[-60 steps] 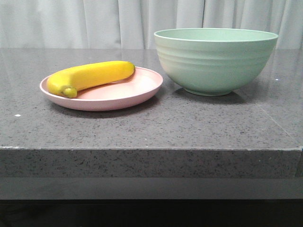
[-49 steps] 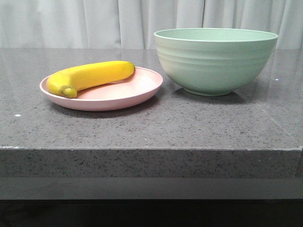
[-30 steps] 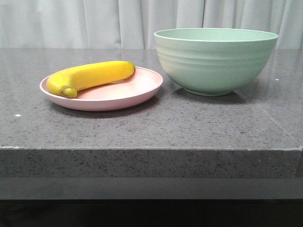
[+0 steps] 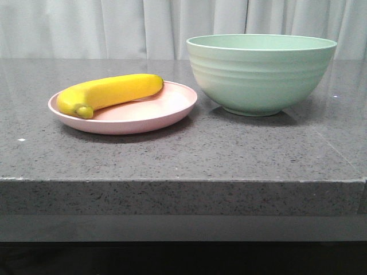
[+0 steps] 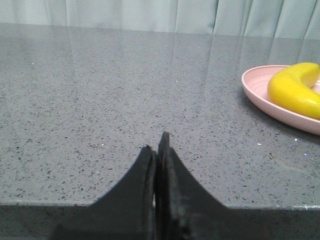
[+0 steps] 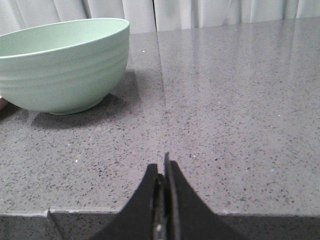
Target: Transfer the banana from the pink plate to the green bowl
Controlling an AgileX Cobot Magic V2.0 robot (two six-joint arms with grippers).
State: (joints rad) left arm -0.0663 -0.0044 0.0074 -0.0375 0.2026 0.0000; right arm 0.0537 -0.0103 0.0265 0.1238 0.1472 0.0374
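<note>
The banana (image 4: pixel 109 91) lies on the pink plate (image 4: pixel 160 117), left of center; the green bowl (image 4: pixel 261 71) stands right. My left claw (image 5: pixel 159 142) and right claw (image 6: pixel 164 162) are both pressed together, holding nothing.

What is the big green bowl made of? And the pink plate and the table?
The bowl and plate look like matte plastic or something similar: dull, even color, no shine. The table looks like polished speckled stone, since it mirrors the curtain faintly.
</note>
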